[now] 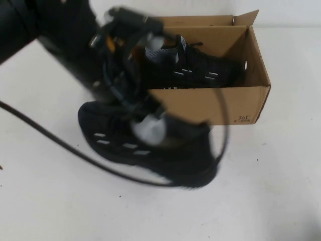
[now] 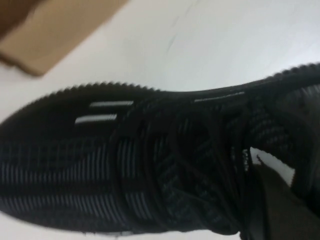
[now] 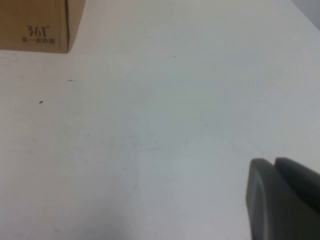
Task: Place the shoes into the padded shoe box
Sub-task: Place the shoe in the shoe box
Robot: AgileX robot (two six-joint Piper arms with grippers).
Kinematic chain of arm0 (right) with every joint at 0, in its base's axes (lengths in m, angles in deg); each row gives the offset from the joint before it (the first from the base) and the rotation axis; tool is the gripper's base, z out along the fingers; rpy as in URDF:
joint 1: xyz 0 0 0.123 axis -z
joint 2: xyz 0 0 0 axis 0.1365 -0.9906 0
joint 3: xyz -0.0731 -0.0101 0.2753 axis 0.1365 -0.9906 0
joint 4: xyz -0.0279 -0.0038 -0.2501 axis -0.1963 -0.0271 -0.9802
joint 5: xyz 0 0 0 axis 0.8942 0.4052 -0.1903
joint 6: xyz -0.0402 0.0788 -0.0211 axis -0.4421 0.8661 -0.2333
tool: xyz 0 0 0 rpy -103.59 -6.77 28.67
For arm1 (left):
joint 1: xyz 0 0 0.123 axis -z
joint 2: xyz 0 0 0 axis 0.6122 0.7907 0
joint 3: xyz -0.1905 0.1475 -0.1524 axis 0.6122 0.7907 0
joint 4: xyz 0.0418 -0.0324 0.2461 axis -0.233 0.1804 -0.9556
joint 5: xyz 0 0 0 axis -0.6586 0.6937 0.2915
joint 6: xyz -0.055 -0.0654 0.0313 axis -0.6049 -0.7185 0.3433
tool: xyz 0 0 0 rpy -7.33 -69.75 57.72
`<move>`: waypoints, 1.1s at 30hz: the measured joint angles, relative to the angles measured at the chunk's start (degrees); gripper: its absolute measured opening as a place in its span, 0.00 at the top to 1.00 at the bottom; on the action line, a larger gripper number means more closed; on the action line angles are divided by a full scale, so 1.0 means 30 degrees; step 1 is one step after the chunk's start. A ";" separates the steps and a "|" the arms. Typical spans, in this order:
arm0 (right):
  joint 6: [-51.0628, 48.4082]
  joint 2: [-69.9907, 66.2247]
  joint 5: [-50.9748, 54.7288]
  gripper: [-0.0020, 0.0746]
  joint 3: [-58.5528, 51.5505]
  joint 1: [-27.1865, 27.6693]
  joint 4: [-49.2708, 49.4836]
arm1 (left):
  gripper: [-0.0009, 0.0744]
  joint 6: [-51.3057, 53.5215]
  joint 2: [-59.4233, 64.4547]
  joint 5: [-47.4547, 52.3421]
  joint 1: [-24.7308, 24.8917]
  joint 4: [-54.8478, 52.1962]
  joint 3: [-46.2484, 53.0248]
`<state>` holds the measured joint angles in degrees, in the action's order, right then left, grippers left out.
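Note:
The brown cardboard shoe box (image 1: pixel 200 103) stands open at the back of the table. One black sneaker (image 1: pixel 200 70) with white dashes lies inside it. The second black sneaker (image 1: pixel 165 155) is in front of the box, tilted and blurred. My left gripper (image 1: pixel 145 123) is shut on this sneaker at its collar. In the left wrist view the sneaker (image 2: pixel 150 165) fills the frame, with one finger (image 2: pixel 280 205) inside the collar and a box corner (image 2: pixel 50 30) beyond. My right gripper (image 3: pixel 275 172) is shut and empty over bare table; the box's printed corner (image 3: pixel 35 25) is further off.
A black cable (image 1: pixel 60 143) from the left arm loops over the white table (image 1: pixel 281 191) in front of the held sneaker. The right arm does not show in the high view.

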<state>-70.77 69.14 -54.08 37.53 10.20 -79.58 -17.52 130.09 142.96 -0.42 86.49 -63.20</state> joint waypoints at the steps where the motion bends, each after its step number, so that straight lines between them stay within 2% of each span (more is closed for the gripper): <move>1: 0.0000 0.0000 0.0000 0.98 0.0000 0.0000 0.0000 | 0.99 -0.0659 0.0000 0.0048 0.0307 0.0000 -0.0544; 6: 0.0000 0.0000 0.0000 0.98 0.0000 0.0000 0.0000 | 0.99 -0.3339 0.0000 0.0321 0.0870 -0.0077 -0.3502; 10: 0.0000 0.0000 0.0000 0.98 0.0000 0.0000 0.0000 | 0.99 -0.5514 0.0322 -0.0147 0.0870 -0.1445 -0.5646; 15: 0.0000 0.0000 0.0000 0.98 0.0000 0.0000 0.0000 | 0.99 -0.6909 0.1407 -0.1263 0.0870 -0.1977 -0.7163; 26: 0.0000 0.0000 0.0000 0.98 0.0000 0.0000 0.0000 | 0.99 -0.6626 0.4356 -0.1583 0.0870 -0.0908 -0.7691; 33: 0.0000 0.0000 0.0000 0.98 0.0000 0.0000 0.0000 | 0.99 -0.5966 0.5605 -0.1967 0.0870 -0.0312 -0.9134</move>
<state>-70.77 69.14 -54.08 37.53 10.20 -79.58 -35.41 146.90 137.05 2.19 85.56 -90.61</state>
